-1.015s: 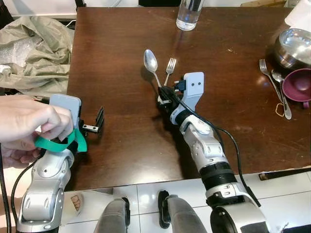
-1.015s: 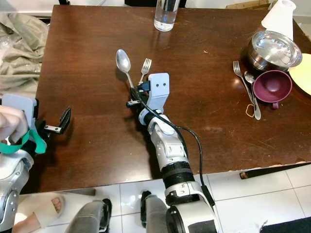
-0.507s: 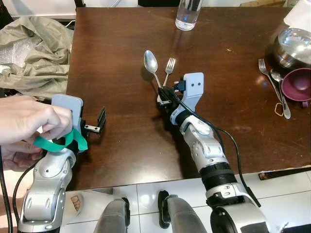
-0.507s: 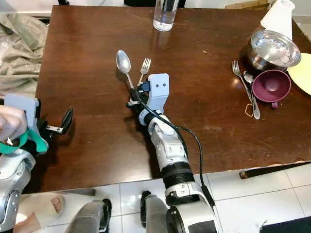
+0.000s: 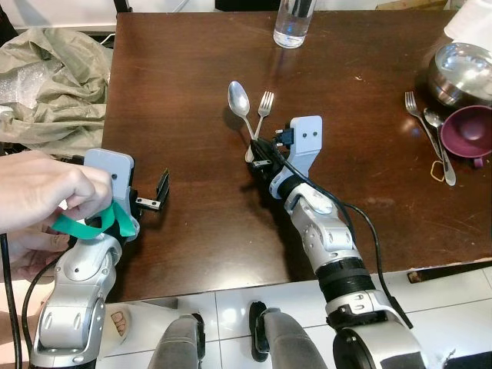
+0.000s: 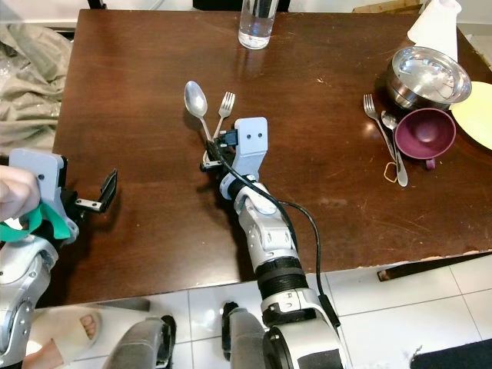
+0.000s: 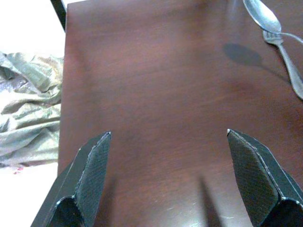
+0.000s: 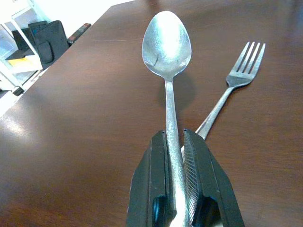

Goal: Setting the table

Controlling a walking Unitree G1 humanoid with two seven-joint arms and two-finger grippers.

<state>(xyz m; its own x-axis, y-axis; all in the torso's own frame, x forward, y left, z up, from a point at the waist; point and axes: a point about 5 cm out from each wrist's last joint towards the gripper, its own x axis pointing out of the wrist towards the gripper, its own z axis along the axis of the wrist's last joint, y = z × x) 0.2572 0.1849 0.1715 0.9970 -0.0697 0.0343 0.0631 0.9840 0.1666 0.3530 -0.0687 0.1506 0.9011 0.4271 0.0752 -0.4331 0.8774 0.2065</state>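
The right gripper (image 8: 175,156) is pinched tight on the handle of a spoon (image 8: 167,47), holding it low over the middle of the brown table (image 5: 192,77), and a fork (image 8: 239,71) lies on the wood just beside it with its handle running under the spoon. The left gripper (image 7: 168,177) hangs near the table's left edge with its fingers spread wide and nothing in them, while a person's hand (image 5: 42,188) holds that arm's wrist by a green strap (image 5: 88,225). One place looks partly laid, but another fork (image 5: 419,119), another spoon (image 5: 440,142), a purple cup (image 5: 470,132) and a metal bowl (image 5: 461,69) sit bunched at the far right, so a lot seems left to do.
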